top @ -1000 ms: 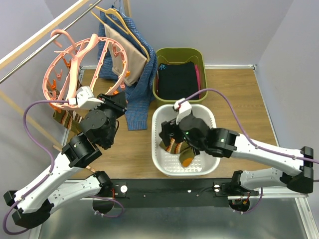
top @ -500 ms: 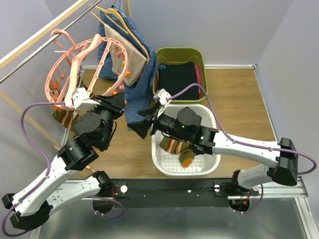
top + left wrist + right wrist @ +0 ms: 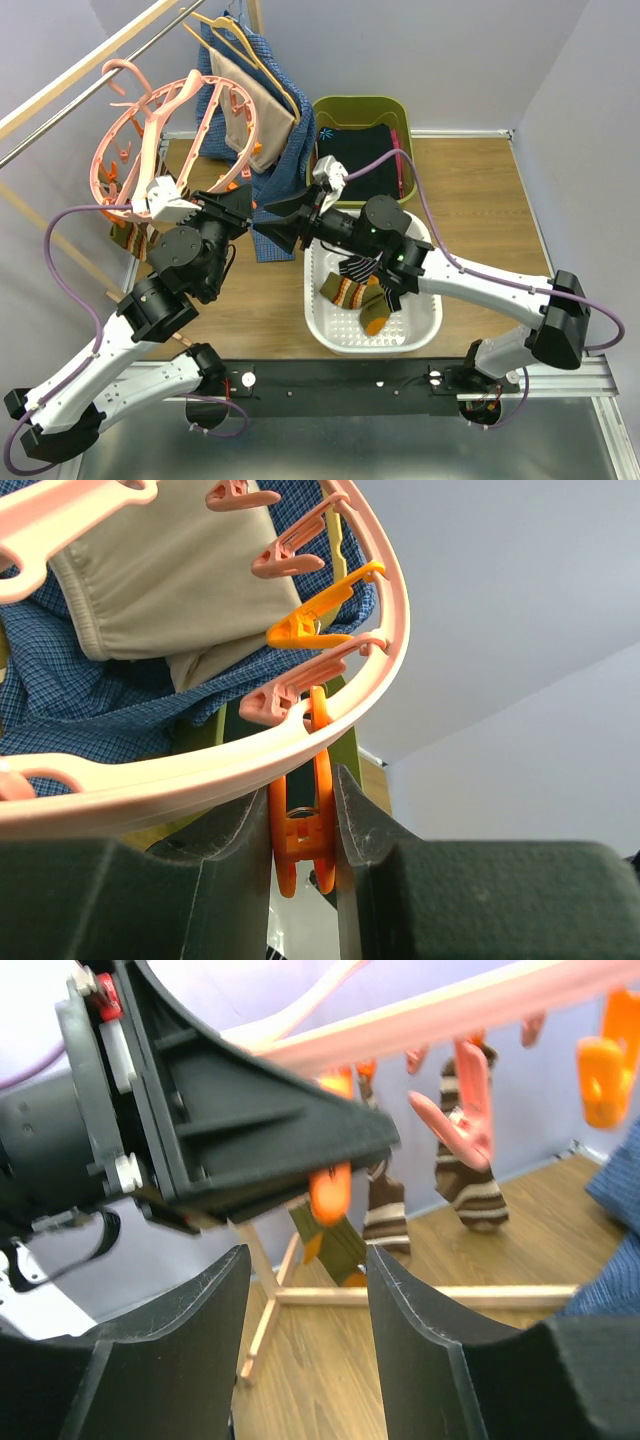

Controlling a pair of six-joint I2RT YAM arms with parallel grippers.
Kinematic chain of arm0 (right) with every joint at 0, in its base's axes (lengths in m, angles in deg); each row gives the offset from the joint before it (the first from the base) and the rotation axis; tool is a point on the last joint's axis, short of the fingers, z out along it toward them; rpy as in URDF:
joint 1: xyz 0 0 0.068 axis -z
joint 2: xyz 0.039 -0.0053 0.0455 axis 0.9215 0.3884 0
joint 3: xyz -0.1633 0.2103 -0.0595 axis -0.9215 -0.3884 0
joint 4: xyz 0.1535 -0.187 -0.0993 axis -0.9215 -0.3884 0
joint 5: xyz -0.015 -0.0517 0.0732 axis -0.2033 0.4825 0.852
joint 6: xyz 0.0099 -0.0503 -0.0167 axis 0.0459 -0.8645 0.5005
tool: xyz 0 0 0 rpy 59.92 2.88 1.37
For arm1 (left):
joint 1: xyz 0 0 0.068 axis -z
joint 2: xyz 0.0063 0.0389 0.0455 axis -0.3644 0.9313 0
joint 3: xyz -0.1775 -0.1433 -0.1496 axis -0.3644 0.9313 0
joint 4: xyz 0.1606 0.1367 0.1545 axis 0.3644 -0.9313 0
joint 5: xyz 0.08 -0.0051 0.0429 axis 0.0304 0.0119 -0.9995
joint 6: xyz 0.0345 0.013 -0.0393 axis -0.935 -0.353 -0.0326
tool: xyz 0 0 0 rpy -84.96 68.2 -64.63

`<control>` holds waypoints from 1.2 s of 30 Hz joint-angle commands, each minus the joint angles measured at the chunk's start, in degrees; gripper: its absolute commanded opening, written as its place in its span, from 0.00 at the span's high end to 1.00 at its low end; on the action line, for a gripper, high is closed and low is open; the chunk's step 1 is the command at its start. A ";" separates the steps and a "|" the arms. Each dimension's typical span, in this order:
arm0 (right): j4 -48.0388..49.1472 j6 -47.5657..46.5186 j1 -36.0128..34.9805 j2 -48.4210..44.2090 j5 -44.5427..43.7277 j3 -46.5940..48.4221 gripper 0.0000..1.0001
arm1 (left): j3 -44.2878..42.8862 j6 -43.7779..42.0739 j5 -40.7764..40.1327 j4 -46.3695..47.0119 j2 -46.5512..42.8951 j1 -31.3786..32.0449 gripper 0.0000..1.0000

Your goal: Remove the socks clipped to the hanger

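The salmon-pink ring hanger [image 3: 112,140] hangs from the rail at the far left. My left gripper [image 3: 240,205] is under its near rim [image 3: 200,770], shut on an orange clip [image 3: 300,835]. My right gripper [image 3: 275,225] is open and empty, close beside the left one. In the right wrist view an olive-and-orange sock [image 3: 338,1242] hangs farther back on the ring, beyond my open right gripper [image 3: 305,1260]. Two brown striped socks [image 3: 385,1210] hang farther along the ring. Striped socks [image 3: 130,235] show below the ring, and others [image 3: 350,290] lie in the white basket.
The white basket [image 3: 425,322] stands in front of the right arm, and a green bin [image 3: 362,103] with black clothing stands behind it. A blue patterned garment [image 3: 280,190] and a beige one [image 3: 245,110] hang on thin hangers next to the ring. A wooden rack frame [image 3: 400,1295] stands on the table.
My right gripper has risen out of the white basket and swung left, up to the hanger beside the left gripper. My left gripper stays on the clip.
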 commanded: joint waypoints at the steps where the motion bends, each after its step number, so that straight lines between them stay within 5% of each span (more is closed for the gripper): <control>1: -0.06 0.24 0.87 3.10 5.97 4.41 0.43 | 0.69 0.38 1.04 1.15 -0.08 -0.12 0.98; 12: -0.85 0.85 2.45 7.94 8.87 9.86 0.45 | 0.16 -0.24 0.86 0.35 -0.34 -0.12 0.98; 21: -2.08 -0.11 3.33 9.35 10.80 12.32 0.56 | -0.10 -0.85 0.77 0.00 -0.43 -0.12 0.98; 30: -8.67 -4.59 3.51 11.37 13.26 17.15 0.72 | -1.16 -1.99 0.69 -0.97 -0.16 -0.12 0.98; 36: -10.60 -5.39 3.86 11.63 12.21 18.12 0.99 | -1.16 -1.91 0.86 -1.23 -0.16 -0.12 0.98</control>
